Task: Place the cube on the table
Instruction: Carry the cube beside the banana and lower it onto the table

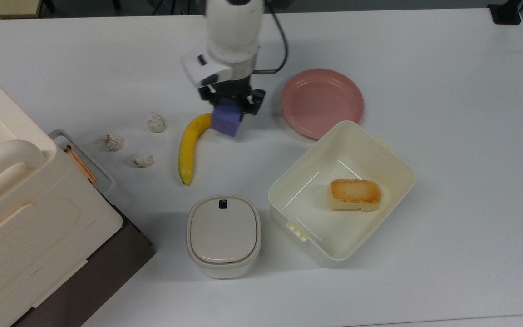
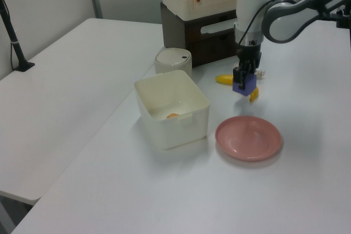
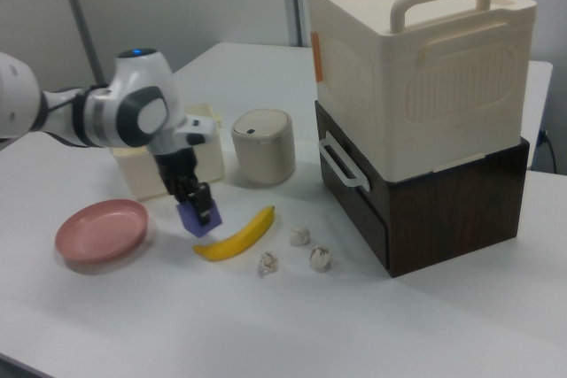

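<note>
I have the cube (image 1: 226,121) clamped between the fingers of my pincer (image 1: 229,113), carried clear of the bench (image 1: 447,136) and hanging over the stem end of the banana (image 1: 189,147). This looks like the carry stage: the cube is off the pink plate (image 1: 323,102) and not yet set down. The next move, as I judge it, calls for a bare patch of bench under the cube before I lower and let go; straight down from here I would risk landing it on the banana's tip.

Going left to right in the top view: far to the top view's left of the pincer stands the big cream storage case (image 1: 21,200) on its dark wooden base (image 1: 102,277), well apart from my work. Nearer, still to the top view's left of the pincer, lie three small white crumpled lumps (image 1: 156,122), near the banana but not touching it. The banana itself runs from just under the pincer away toward the top view's lower left. Below the pincer in the top view sits a lidded cream canister (image 1: 223,235), well apart. To the top view's right of the pincer is the plate, near and bare, and beyond it toward the lower right the open cream box (image 1: 391,159) with a toasted bread block (image 1: 355,194) inside.

The open strip between banana and plate seems to me the safest spot.
</note>
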{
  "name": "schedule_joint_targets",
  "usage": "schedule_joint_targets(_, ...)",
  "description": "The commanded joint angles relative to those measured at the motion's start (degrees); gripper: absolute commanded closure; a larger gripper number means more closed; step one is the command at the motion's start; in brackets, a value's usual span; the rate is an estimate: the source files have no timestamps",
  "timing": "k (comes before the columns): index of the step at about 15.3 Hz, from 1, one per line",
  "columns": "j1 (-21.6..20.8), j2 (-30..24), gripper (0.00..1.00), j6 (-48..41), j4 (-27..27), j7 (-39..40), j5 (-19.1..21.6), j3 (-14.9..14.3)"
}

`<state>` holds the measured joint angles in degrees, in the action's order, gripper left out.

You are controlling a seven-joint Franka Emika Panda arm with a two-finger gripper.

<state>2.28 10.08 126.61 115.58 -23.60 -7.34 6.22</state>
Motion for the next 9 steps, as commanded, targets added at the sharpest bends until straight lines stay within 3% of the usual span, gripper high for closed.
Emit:
schedule_joint_targets(1, -1.49, 4.59, 0.56, 7.84, 0.96, 0.49, -2.93, -2.52)
schedule_joint_targets(2, -1.49, 5.12, 0.17, 8.73, 0.88, 0.31, -3.29, -2.87)
schedule_joint_targets(3, -1.49, 5.21, 0.03, 9.26, 0.7, 0.13, -3.29, -3.4)
schedule_joint_targets(9, -1.75, 1.8, 0.0, 8.48, -0.18, 0.3, -3.12, -4.55)
